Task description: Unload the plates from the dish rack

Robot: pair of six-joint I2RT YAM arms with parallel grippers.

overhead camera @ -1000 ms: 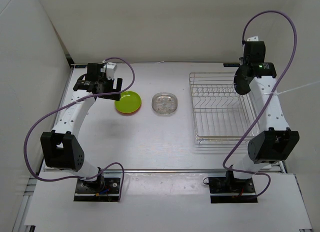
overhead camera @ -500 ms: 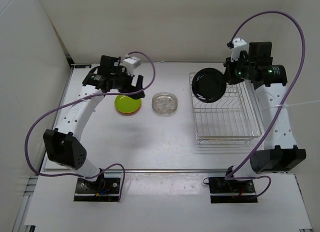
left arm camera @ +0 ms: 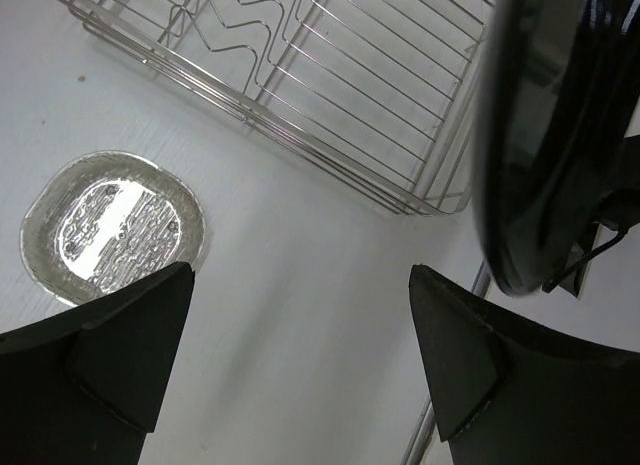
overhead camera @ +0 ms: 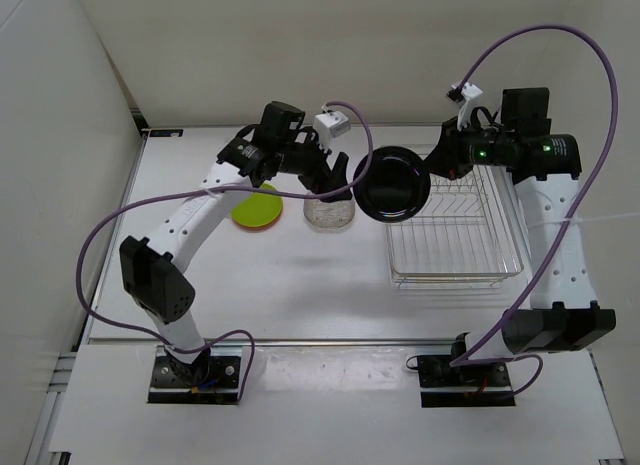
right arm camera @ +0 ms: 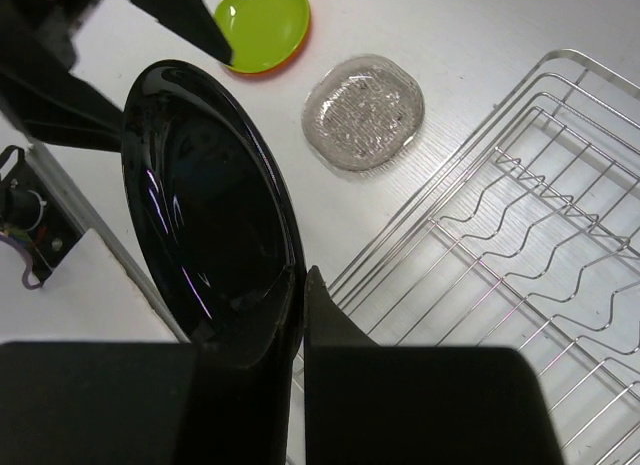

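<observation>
My right gripper [overhead camera: 430, 171] [right arm camera: 303, 277] is shut on the rim of the black plate [overhead camera: 392, 183] [right arm camera: 205, 200], holding it on edge in the air above the dish rack's left edge. My left gripper [overhead camera: 336, 181] [left arm camera: 300, 275] is open and empty, just left of the black plate [left arm camera: 540, 135], above the clear plate [overhead camera: 330, 211] [left arm camera: 110, 230] [right arm camera: 365, 110] lying on the table. The yellow-green plate [overhead camera: 256, 205] [right arm camera: 262, 23] sits stacked on the orange plate [right arm camera: 284, 57], further left. No plates show in the rack [left arm camera: 330, 75].
Purple cables [overhead camera: 120, 220] loop from both arms over the table. White walls close the left side and the back. The table's metal front rail [overhead camera: 320, 342] runs just ahead of the arm bases.
My right arm has swung the black plate left, to above the rack's left edge. My left arm has moved right from the yellow-green plate to beside the black plate, staying open.
</observation>
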